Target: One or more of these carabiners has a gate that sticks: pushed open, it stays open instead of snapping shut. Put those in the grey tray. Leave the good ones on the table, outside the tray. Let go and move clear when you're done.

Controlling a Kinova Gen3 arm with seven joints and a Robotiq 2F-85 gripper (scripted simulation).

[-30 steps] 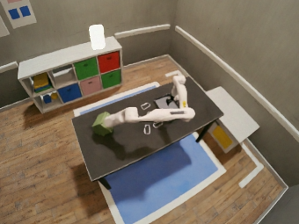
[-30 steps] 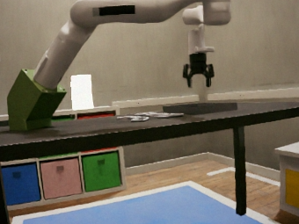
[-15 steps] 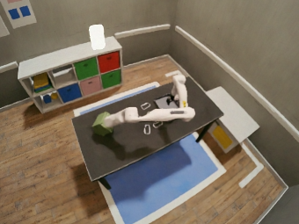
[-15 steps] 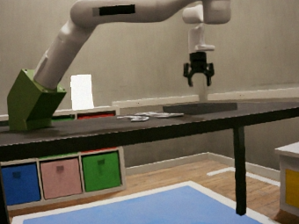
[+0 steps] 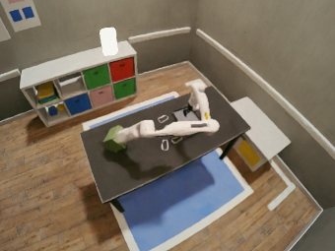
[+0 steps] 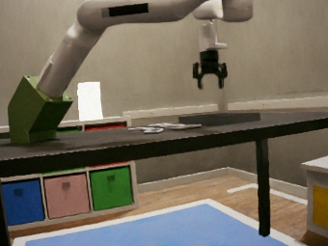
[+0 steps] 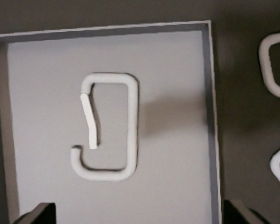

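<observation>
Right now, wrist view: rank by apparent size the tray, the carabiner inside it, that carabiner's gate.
1. Grey tray, cut off by the frame
2. Carabiner inside it
3. Its gate

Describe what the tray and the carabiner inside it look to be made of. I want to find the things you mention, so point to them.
Tray [image 7: 170, 65]: smooth matte grey, probably plastic or painted sheet; thin straight walls and a lack of bright glints suggest it.
Carabiner [image 7: 132, 125]: pale, satin, perhaps coated metal, judging by the evenly rounded bar; plastic remains possible.
</observation>
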